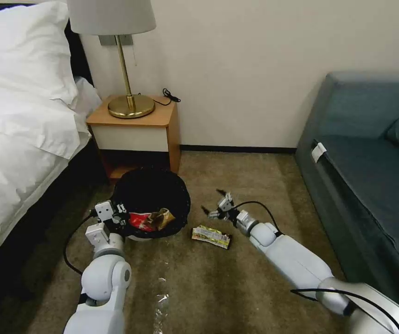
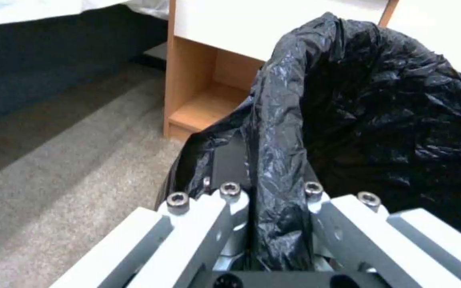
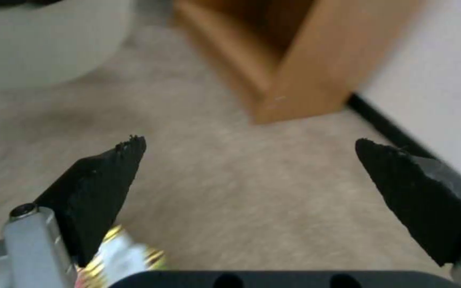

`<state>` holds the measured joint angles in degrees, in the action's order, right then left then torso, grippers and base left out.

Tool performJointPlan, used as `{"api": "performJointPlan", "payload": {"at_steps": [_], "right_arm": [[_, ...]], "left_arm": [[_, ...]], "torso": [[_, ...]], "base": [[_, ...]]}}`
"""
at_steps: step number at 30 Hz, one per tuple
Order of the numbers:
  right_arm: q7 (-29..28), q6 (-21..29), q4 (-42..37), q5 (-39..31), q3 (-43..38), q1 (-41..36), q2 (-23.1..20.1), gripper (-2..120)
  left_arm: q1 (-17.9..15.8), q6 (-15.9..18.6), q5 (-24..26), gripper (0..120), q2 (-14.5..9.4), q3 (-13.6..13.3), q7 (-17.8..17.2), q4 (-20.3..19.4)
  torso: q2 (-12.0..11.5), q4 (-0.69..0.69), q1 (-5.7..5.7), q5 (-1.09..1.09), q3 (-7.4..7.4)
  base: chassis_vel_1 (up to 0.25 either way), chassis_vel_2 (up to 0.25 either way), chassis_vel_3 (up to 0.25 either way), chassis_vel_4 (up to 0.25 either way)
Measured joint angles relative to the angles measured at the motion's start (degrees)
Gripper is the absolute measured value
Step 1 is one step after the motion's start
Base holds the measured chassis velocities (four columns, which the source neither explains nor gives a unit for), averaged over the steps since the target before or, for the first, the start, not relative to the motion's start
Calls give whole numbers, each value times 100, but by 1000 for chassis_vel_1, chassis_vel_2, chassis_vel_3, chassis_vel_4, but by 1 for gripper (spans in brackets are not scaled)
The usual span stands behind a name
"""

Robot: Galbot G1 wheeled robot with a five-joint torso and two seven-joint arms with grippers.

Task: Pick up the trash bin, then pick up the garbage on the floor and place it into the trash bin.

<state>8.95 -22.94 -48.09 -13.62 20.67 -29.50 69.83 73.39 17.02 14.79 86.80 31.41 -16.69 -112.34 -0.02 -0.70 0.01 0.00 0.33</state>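
- The carpeted floor point(image 1: 236, 287) carries everything we deal with here, bounded by a bed point(image 1: 18, 139) on our left, a sofa point(image 1: 366, 153) on our right, and a wooden nightstand point(image 1: 134, 134) by the far wall.
- The trash bin point(image 1: 151, 204) is held near the nightstand's foot, with a red wrapper point(image 1: 140, 221) and a crumpled brown paper bag point(image 1: 162, 217) already inside.
- Our left claw point(image 1: 116, 214) is clamped on the bin's near rim, pinching the black bag point(image 2: 348, 120) between its fingers.
- Our right claw point(image 1: 219, 206) hovers spread wide and empty, just right of the bin.
- The silvery-yellow wrapper point(image 1: 211, 236) lies on the floor just nearer us than the right claw, its long axis running left to right; the right arm seems the natural one to take it.
- A strip of clear plastic point(image 1: 161, 301) lies closer still, toward the near edge of the floor.
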Motion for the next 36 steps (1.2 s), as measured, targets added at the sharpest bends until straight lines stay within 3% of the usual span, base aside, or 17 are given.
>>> {"api": "performJointPlan", "payload": {"at_steps": [17,23,29,36], "right_arm": [[1921,-10,624,-106,631,155,-78,100],[2525,-33,861,-130,617,152,147,100],[2678,-63,1223,-39,533,155,267,100],[2264,-76,1927,466,112,230,550,100]], "left_arm": [[-193,-87,33,4,113,-125,23,267],[-145,-87,35,4,165,-120,22,209],[-52,-87,46,4,165,-52,25,143],[-20,-91,22,4,179,-106,26,113]], "torso": [[0,0,0,-2,0],[0,2,0,-1,0],[0,2,0,-2,-1],[0,2,0,-2,-1]], "base": [[0,0,0,0],[0,0,0,0],[0,0,0,0],[0,0,0,0]]}}
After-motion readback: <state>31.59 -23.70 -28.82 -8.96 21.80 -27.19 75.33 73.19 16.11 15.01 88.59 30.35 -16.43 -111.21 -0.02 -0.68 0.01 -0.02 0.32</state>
